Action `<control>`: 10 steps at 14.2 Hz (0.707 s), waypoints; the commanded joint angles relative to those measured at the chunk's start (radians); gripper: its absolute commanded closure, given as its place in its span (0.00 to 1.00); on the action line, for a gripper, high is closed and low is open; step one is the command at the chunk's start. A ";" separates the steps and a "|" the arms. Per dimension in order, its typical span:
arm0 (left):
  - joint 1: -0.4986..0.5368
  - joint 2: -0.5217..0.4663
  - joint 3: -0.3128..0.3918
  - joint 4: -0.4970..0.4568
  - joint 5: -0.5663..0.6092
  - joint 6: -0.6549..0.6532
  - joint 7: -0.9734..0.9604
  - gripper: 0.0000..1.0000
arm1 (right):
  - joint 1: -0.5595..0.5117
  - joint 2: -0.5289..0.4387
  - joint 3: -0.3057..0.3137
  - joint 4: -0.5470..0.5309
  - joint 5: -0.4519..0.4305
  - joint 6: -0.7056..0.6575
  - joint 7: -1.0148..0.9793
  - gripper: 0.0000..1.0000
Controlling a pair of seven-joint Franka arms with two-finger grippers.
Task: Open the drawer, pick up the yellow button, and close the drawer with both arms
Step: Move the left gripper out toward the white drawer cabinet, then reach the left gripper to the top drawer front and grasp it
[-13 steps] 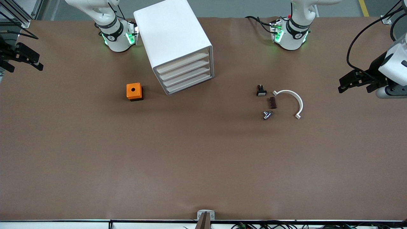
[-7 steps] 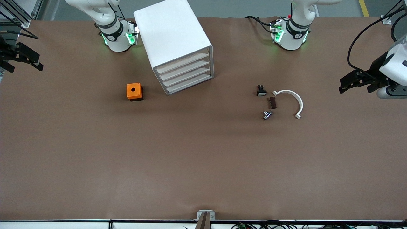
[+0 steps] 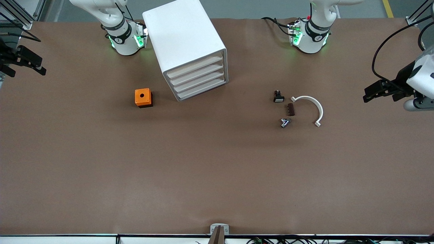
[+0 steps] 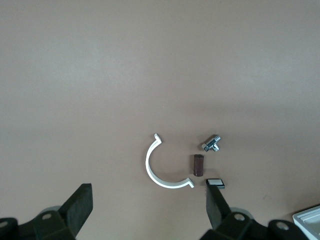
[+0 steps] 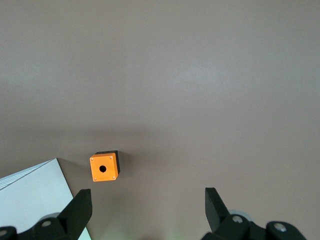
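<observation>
The white cabinet (image 3: pixel 184 40) stands near the right arm's base, its four drawers facing the front camera. The uppermost drawer (image 3: pixel 195 66) is shut, like the three below it. The button is in view. My left gripper (image 3: pixel 368 95) hangs open and empty over bare table at the left arm's end; in the left wrist view my left gripper (image 4: pixel 148 192) has nothing between its jaws. My right gripper (image 3: pixel 40 66) hangs open and empty over the table's edge at the right arm's end, and my right gripper (image 5: pixel 147 192) looks down on the orange cube and a corner of the cabinet.
An orange cube with a round hole (image 3: pixel 143 97) (image 5: pixel 103 167) sits beside the cabinet toward the right arm's end. Toward the left arm's end lie a black part with a white face (image 3: pixel 278 97), a brown piece (image 3: pixel 291 109), a metal fitting (image 3: pixel 285 122) and a white arc (image 3: pixel 310 108).
My left gripper has drifted slightly outward toward the left arm's end of the table. The right arm and all the things on the table have not moved.
</observation>
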 commanded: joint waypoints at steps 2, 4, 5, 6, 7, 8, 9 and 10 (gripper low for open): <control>-0.013 0.076 -0.010 -0.004 -0.007 -0.016 -0.012 0.00 | -0.028 -0.017 0.017 -0.008 0.009 0.000 -0.016 0.00; -0.035 0.112 -0.022 0.000 -0.012 -0.031 -0.014 0.00 | -0.028 -0.017 0.017 -0.008 0.009 0.000 -0.016 0.00; -0.038 0.125 -0.025 0.008 -0.018 -0.053 -0.021 0.00 | -0.028 -0.017 0.017 -0.008 0.007 0.000 -0.016 0.00; -0.045 0.138 -0.039 0.014 -0.047 -0.071 -0.064 0.00 | -0.028 -0.017 0.017 -0.009 0.003 0.000 -0.018 0.00; -0.056 0.161 -0.048 0.026 -0.093 -0.085 -0.148 0.00 | -0.028 -0.017 0.017 -0.009 -0.002 0.002 -0.018 0.00; -0.067 0.182 -0.057 0.046 -0.137 -0.096 -0.244 0.00 | -0.028 -0.017 0.017 -0.009 -0.003 0.003 -0.016 0.00; -0.084 0.202 -0.066 0.071 -0.182 -0.099 -0.359 0.00 | -0.027 -0.017 0.017 -0.009 -0.005 0.006 -0.016 0.00; -0.101 0.217 -0.073 0.091 -0.213 -0.099 -0.459 0.00 | -0.028 -0.017 0.017 -0.011 -0.005 0.011 -0.016 0.00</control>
